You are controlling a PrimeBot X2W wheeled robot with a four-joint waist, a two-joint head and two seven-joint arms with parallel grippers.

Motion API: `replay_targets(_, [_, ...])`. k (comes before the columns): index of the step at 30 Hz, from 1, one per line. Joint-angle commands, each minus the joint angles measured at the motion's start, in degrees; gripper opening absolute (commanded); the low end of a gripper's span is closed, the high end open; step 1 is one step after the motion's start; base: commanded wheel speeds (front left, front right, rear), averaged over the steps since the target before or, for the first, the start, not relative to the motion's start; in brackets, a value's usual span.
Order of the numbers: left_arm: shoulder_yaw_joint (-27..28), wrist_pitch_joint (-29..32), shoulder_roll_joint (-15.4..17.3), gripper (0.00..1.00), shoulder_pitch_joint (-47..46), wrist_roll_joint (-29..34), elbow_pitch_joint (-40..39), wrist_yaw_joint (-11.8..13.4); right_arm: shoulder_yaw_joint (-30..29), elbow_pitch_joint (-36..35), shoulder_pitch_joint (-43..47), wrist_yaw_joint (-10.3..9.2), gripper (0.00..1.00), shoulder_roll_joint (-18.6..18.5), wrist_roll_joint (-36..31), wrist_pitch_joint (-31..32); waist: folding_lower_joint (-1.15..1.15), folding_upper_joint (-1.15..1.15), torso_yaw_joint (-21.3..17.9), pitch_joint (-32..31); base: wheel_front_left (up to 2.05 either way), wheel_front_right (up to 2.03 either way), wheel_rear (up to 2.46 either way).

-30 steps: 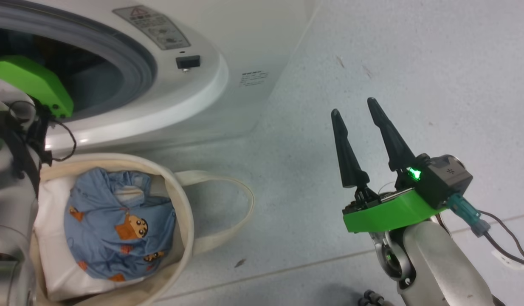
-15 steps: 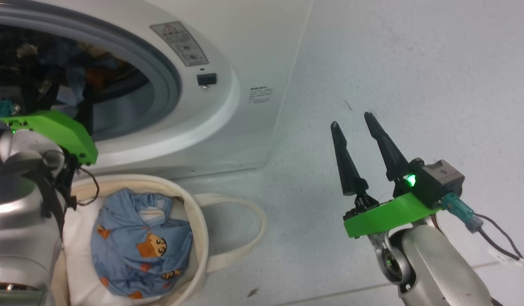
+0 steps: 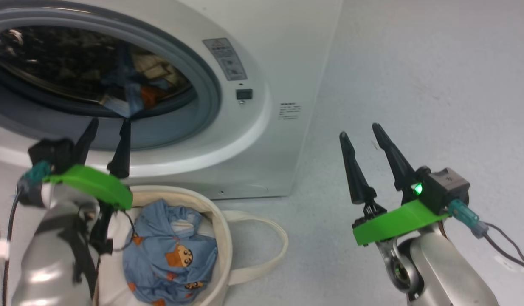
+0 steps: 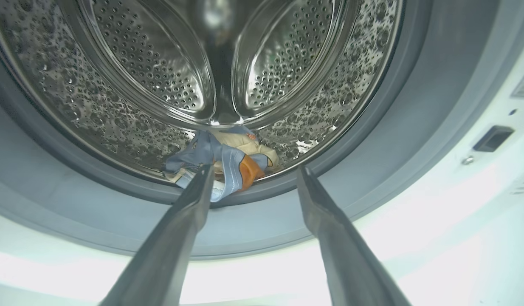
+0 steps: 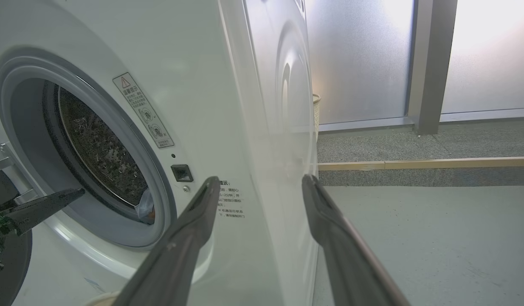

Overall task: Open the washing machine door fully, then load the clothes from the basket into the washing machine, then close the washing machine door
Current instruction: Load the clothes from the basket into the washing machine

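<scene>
**Step in hand:** loading, judged part done. The washing machine [image 3: 262, 140] has its mouth uncovered. One bundle of blue, cream and orange cloth [image 4: 232, 157] lies at the front lip of the drum [image 4: 139, 63]. More of the clothes [image 3: 173, 255], light blue with bears, sit in the basket [image 3: 223, 238].

**Left gripper** [image 3: 109, 123]: jaws spread wide, nothing between them. It is poised just outside the grey gasket [image 4: 372, 148], fingers pointing into the drum. The loaded bundle lies beyond the fingertips, nearer the left-hand finger in the wrist view. Whether it touches that finger cannot be told.

**Right gripper** [image 3: 359, 129]: jaws spread, empty, raised over bare floor [image 3: 415, 85], well apart from the basket and beside the machine's right corner.

**Basket:** on the floor against the machine's front, below and to the right of the left gripper, beside its wrist.

**Next move, as judged:** the left arm needs to drop to the basket, pinch a good fold of the bear fabric and lift it clear of the rim.
</scene>
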Motion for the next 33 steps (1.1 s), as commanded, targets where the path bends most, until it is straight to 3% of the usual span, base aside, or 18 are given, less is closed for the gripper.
replay_targets(1, [2.5, -0.7, 1.9, 1.00, -0.4, -0.6, -3.2, -0.3, 0.5, -1.7, 0.7, 0.01, 1.00, -0.2, 0.3, -0.7, 0.01, 0.00, 1.5, -1.5, 0.00, 0.00, 0.00])
replay_targets(9, [1.7, -0.7, 1.9, 1.00, 12.2, 1.6, -16.1, -0.3, -0.1, -1.4, 3.2, 0.01, 1.00, -1.0, 0.4, -0.7, 0.01, 0.00, 4.4, -4.4, 0.00, 0.00, 0.00])
replay_targets(12, [4.6, -0.7, 1.5, 1.00, 16.3, 0.9, -18.2, -0.2, -1.0, -1.1, 4.1, 0.01, 1.00, -1.2, -0.1, -0.7, 0.01, 0.00, 5.1, -5.1, 0.00, 0.00, 0.00])
replay_targets(18, [9.1, -0.7, -0.3, 1.00, 21.7, 1.8, -20.2, 0.3, -3.0, -0.2, 5.8, 0.01, 1.00, -1.5, -1.2, -0.7, 0.01, 0.00, 5.8, -6.3, 0.00, 0.00, 0.00])
replay_targets(33, [11.8, -0.7, -1.4, 1.00, 24.5, 4.8, -22.5, -0.2, -5.4, 0.3, 7.4, 0.01, 1.00, -1.0, -1.9, -0.7, 0.01, 0.00, 5.5, -7.8, 0.00, 0.00, 0.00])
